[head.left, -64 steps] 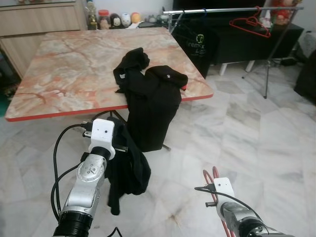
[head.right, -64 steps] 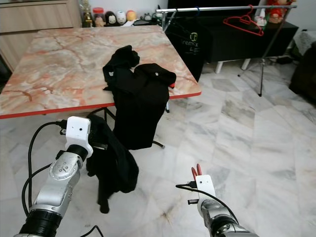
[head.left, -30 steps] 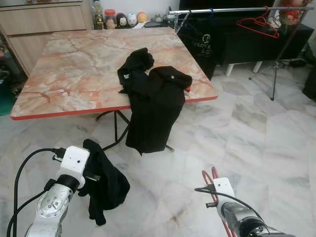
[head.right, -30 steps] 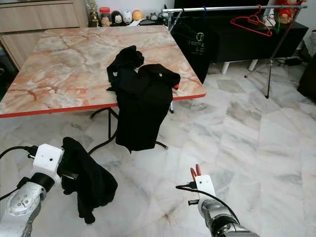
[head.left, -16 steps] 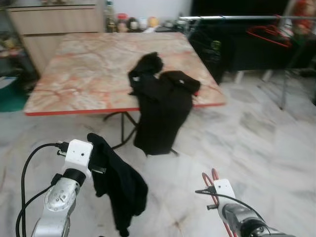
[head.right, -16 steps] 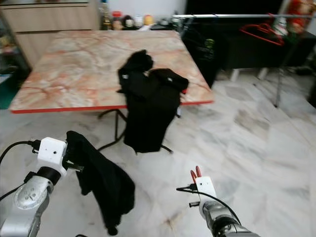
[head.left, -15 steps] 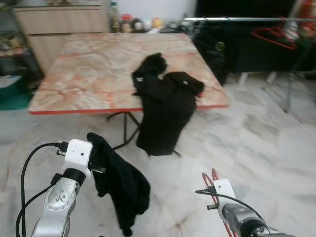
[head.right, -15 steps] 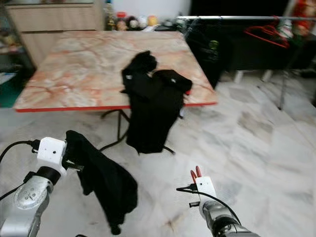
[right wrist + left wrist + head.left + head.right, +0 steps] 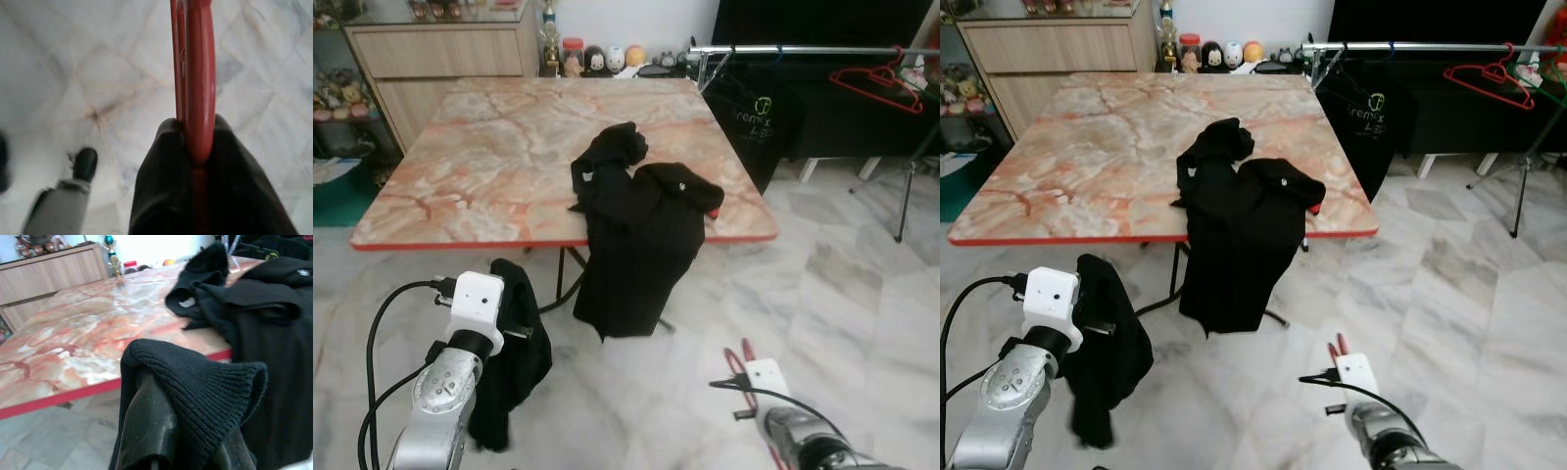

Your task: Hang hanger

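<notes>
Hanger (image 9: 198, 98) sits pinched between the right gripper (image 9: 195, 147) fingers, a thin red bar running straight out past their tips; stiff, light and likely slick, so grip well back from the hook. Left gripper (image 9: 176, 431) fingers are closed on a soft black garment (image 9: 514, 362) drooping beneath them.

Ahead of us the marble-topped table (image 9: 499, 157) with a black jacket (image 9: 641, 235) draped over its near edge blocks the middle, while open tiled floor (image 9: 842, 294) on our right leads toward the clothes rail (image 9: 803, 49) and its hanging black bag (image 9: 756, 122).
</notes>
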